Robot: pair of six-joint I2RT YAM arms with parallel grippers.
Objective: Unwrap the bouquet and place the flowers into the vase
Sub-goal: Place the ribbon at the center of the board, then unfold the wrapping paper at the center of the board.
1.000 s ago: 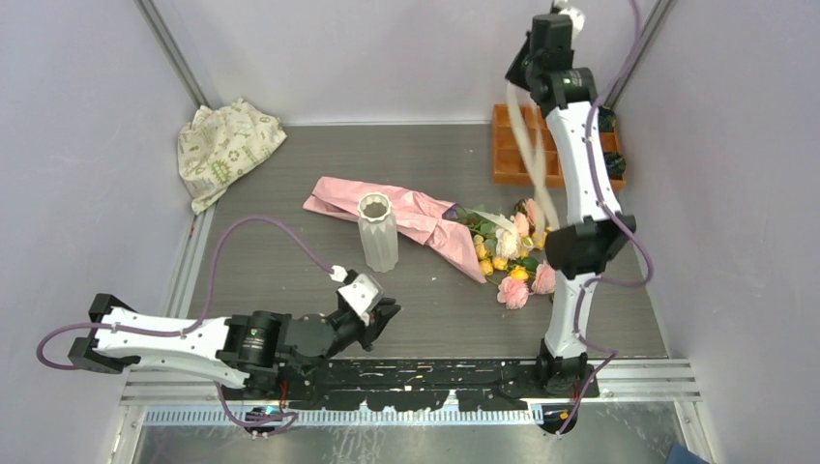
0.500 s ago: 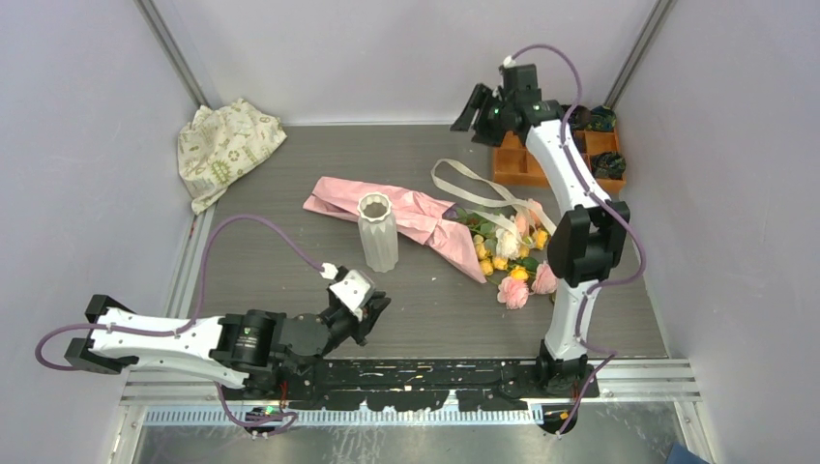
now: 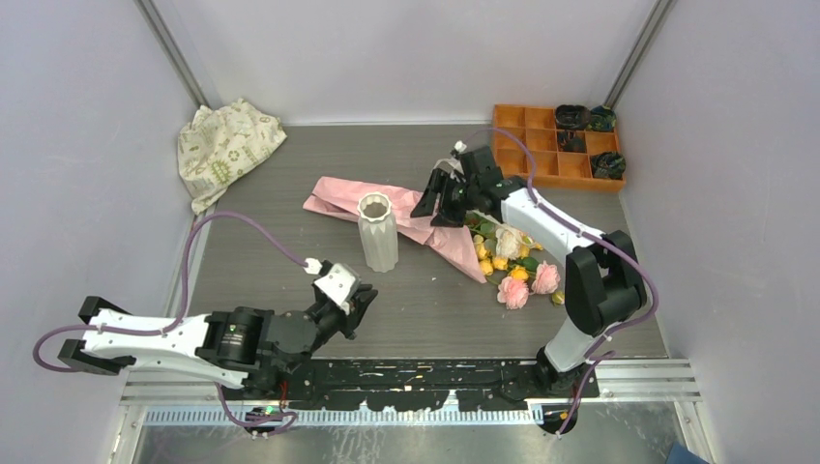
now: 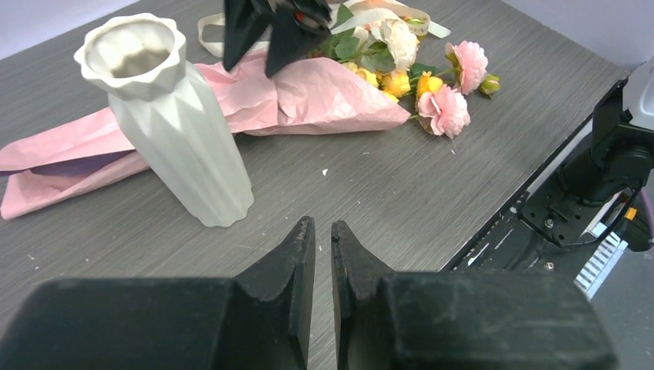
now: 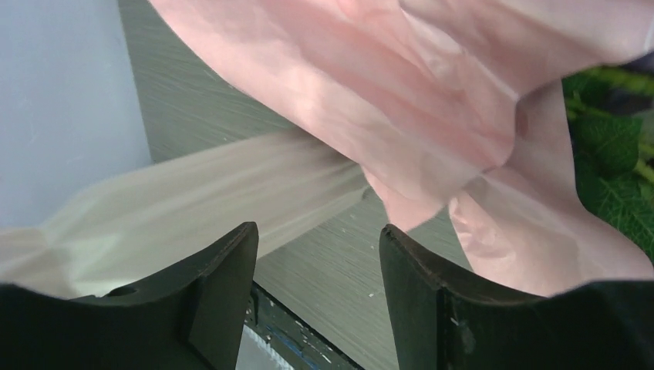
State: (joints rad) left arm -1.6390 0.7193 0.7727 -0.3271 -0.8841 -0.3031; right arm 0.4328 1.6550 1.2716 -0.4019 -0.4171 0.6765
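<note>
Black-fingered left gripper [image 4: 323,225] is idling high at the near edge, jaws just a slit apart, holding nothing; probably parked clear of the work. Vase [image 3: 377,232] is standing upright mid-table, with open floor at its 6 and 9 o'clock. Bouquet [image 3: 340,199] is lying just behind it, paper tip pointing to 10 o'clock and flowers [image 3: 512,290] spilling toward 4 o'clock. Right gripper [image 3: 435,211] is hovering wide-jawed over the paper's mouth, loose ribbon [image 5: 193,200] beneath, gripping nothing; likely lining up to peel the wrap. Orange tray [image 3: 527,147] is crowding 1 o'clock, and cloth [image 3: 227,145] is sitting at 11.
</note>
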